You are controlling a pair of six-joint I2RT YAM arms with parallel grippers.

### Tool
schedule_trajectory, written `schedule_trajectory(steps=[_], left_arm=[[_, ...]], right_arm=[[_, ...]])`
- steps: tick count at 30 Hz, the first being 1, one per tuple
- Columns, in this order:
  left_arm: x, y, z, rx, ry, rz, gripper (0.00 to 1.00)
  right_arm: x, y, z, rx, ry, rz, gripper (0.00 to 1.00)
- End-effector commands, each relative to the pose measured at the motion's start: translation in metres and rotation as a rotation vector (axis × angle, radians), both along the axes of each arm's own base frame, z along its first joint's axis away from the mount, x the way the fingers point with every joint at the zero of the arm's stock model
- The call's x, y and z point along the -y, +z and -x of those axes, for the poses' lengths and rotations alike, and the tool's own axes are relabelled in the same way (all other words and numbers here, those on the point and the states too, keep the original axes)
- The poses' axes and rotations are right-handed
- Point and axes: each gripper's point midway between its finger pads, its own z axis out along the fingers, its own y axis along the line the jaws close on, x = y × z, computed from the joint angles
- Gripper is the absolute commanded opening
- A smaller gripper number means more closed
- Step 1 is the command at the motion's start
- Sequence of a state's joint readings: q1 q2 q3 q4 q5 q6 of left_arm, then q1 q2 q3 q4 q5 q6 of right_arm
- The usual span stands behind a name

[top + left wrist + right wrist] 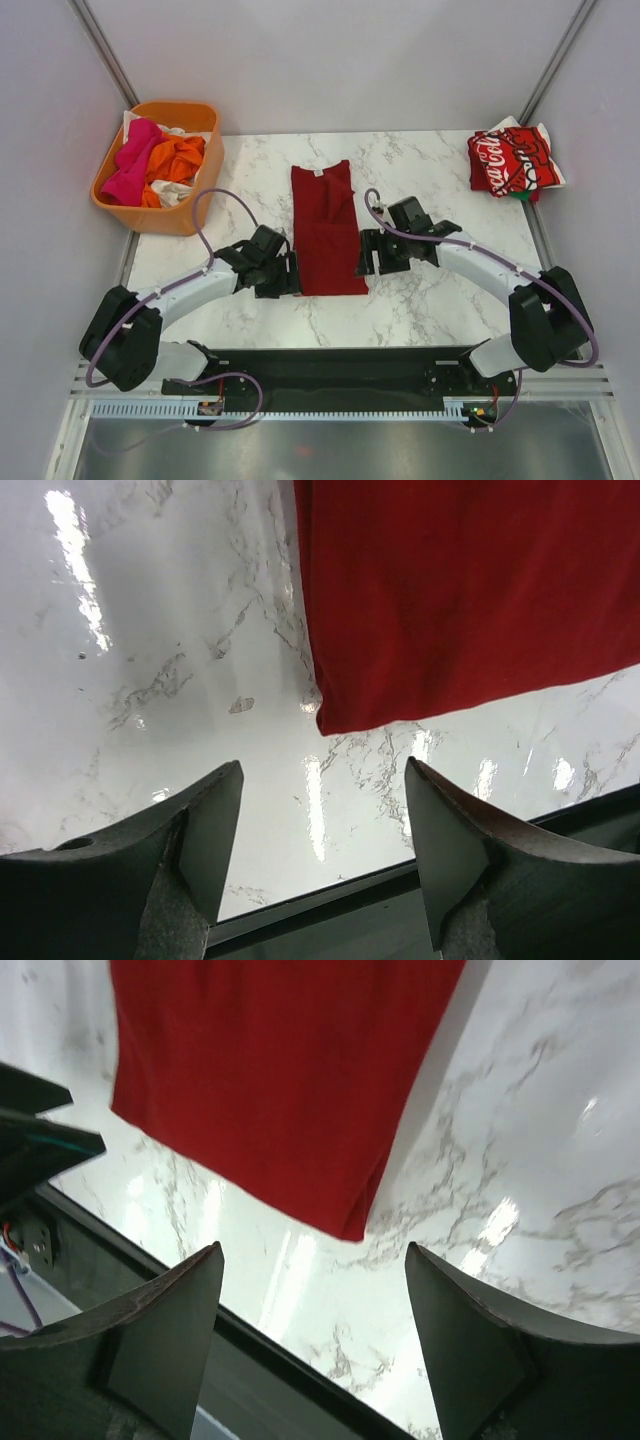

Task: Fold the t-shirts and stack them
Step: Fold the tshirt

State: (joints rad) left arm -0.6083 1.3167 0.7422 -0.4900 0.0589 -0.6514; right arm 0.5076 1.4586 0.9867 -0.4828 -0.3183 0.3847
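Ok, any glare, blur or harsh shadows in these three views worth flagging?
Top external: even light, sharp, no harsh shadows. Left wrist: white glare streaks on the marble table, dark-red t-shirt readable. Right wrist: tilted frame, glare patches on the marble, shirt edge slightly soft.

- Tees on table (430,300): more than two, namely dark-red tee (322,232) and a stack with the Coca-Cola tee (512,160) on top.
- Tub (165,218): one; the heaped tees (150,165) inside cannot be counted.
- Grippers: two, left gripper (288,276) and right gripper (366,254).
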Motion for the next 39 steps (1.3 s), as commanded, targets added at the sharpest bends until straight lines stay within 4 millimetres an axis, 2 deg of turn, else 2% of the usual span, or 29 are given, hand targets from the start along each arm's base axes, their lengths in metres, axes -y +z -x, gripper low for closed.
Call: schedule_trajectory(steps=[1, 3, 7, 11, 19, 26, 29, 31, 33, 34, 35, 39], left_arm=[[0.019, -0.003, -0.005, -0.004, 0.012, 0.089, 0.73], [0.020, -0.008, -0.006, -0.009, 0.013, 0.093, 0.73], [0.024, -0.019, -0.005, -0.032, 0.008, 0.102, 0.72], [0.023, -0.029, -0.001, -0.057, 0.018, 0.103, 0.70], [0.020, -0.033, -0.001, -0.050, 0.020, 0.089, 0.68], [0.015, -0.039, -0.005, -0.044, 0.027, 0.058, 0.63], [0.015, -0.040, -0.008, -0.041, 0.033, 0.051, 0.61], [0.016, -0.039, -0.011, -0.033, 0.029, 0.046, 0.56], [0.015, -0.039, -0.015, -0.022, 0.035, 0.036, 0.45], [0.015, -0.039, -0.018, -0.015, 0.038, 0.032, 0.39], [0.016, -0.037, -0.019, -0.008, 0.041, 0.033, 0.27], [0.017, -0.032, -0.021, 0.006, 0.041, 0.042, 0.09]], right_arm=[[-0.013, -0.002, 0.014, -0.021, 0.038, -0.110, 0.82], [-0.012, -0.010, 0.019, -0.033, 0.035, -0.117, 0.82], [-0.012, -0.041, 0.041, -0.128, 0.044, -0.147, 0.82], [-0.011, -0.065, 0.048, -0.175, 0.011, -0.156, 0.81], [-0.013, -0.085, 0.048, -0.203, -0.002, -0.159, 0.77], [-0.006, -0.095, 0.049, -0.207, -0.030, -0.118, 0.63], [-0.006, -0.095, 0.047, -0.202, -0.039, -0.117, 0.52], [-0.007, -0.096, 0.046, -0.202, -0.038, -0.119, 0.43], [-0.007, -0.098, 0.045, -0.205, -0.038, -0.117, 0.39], [-0.007, -0.099, 0.045, -0.209, -0.040, -0.116, 0.31], [-0.008, -0.099, 0.045, -0.209, -0.037, -0.118, 0.29], [-0.011, -0.096, 0.045, -0.215, -0.030, -0.133, 0.13]])
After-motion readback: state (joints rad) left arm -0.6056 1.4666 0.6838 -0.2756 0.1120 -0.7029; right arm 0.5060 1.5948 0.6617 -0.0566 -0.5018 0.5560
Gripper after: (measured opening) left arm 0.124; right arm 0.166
